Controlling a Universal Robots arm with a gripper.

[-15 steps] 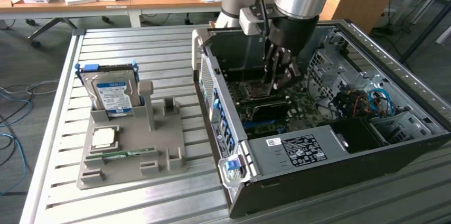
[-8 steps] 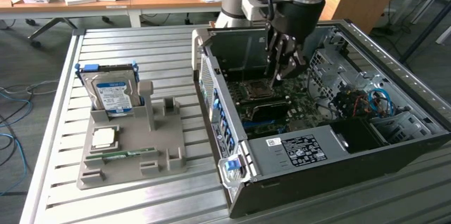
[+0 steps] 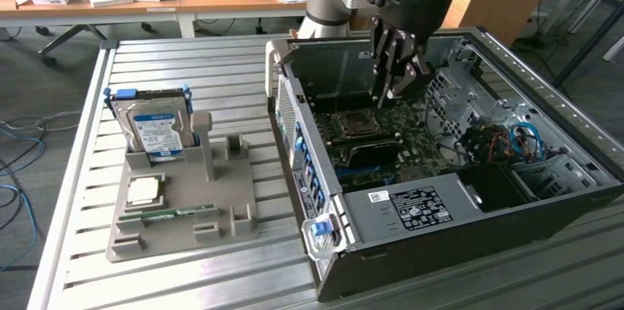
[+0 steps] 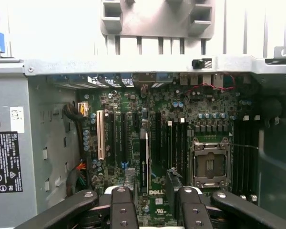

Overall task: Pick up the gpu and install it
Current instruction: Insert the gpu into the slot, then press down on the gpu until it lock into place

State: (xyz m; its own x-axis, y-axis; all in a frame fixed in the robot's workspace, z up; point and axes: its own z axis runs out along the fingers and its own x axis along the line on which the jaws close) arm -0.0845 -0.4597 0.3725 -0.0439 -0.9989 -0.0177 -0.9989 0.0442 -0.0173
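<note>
The gpu, a thin dark card seen edge-on, is standing upright in a motherboard slot inside the open case.

motherboard: white "DELL" print near lower edge, wrist view | PSU label: black with white print and white barcode sticker beside, wording unreadable | case sticker: black, certification marks, text unreadable | drive: blue-and-white label, wording unreadable
</note>
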